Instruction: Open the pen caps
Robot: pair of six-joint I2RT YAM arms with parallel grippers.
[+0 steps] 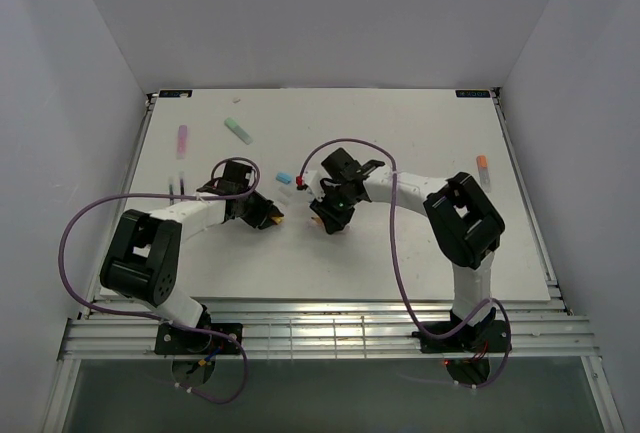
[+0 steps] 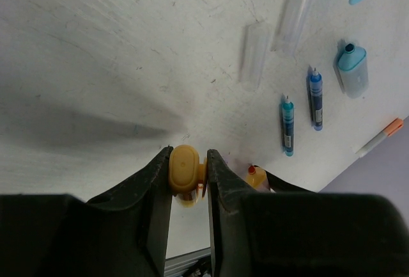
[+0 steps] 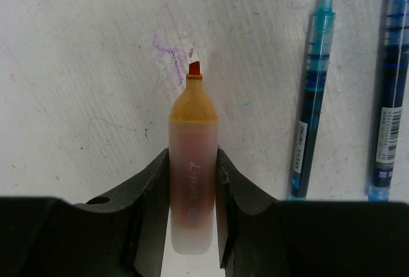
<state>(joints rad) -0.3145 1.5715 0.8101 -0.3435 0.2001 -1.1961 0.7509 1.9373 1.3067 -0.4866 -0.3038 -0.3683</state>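
Left jaws grip seemingly an orange cap (image 2: 185,172), right jaws the highlighter (image 3: 192,162).

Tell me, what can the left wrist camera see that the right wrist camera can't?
Only the left wrist: the orange cap pinched in the left gripper, two clear caps and a light blue highlighter. Only the right wrist: a purple scribble and the writing on the orange highlighter, held by the right gripper. Both: the teal pen, the dark blue pen, the table and that highlighter's tip.
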